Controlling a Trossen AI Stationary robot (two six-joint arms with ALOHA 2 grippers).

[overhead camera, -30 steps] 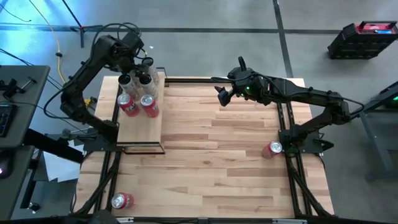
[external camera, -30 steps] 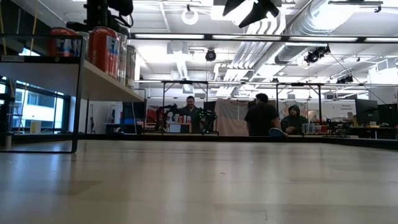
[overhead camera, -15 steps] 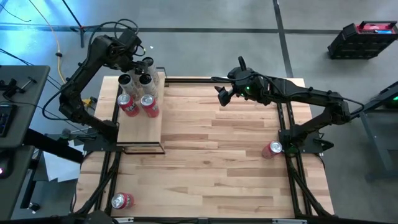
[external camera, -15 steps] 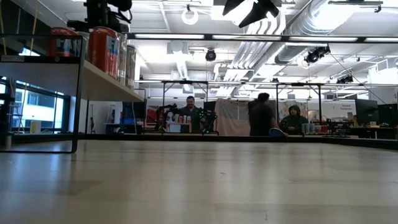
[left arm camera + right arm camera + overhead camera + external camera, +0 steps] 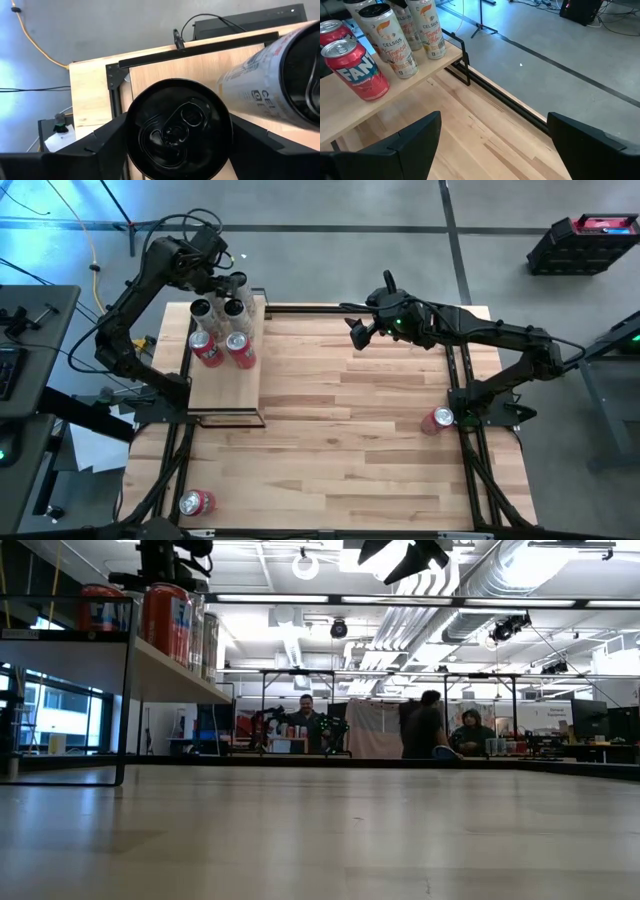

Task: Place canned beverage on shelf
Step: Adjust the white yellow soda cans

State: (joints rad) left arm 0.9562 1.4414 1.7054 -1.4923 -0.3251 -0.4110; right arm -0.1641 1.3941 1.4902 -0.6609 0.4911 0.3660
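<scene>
Black-topped beverage can (image 5: pixel 178 129): upright, top upward, between my part-open left gripper (image 5: pixel 170 150) fingers, at pale-wood shelf's (image 5: pixel 226 390) far edge.

Pale wood shelf (image 5: pixel 225 385), glossy, seemingly metal cans (image 5: pixel 228 342).

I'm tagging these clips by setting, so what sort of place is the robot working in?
Probably an open-plan robotics lab or workshop. Exposed ducts and strip lights run under an industrial ceiling, people sit at workbenches behind the table, and the floor is bare concrete with cables lying on it.
</scene>
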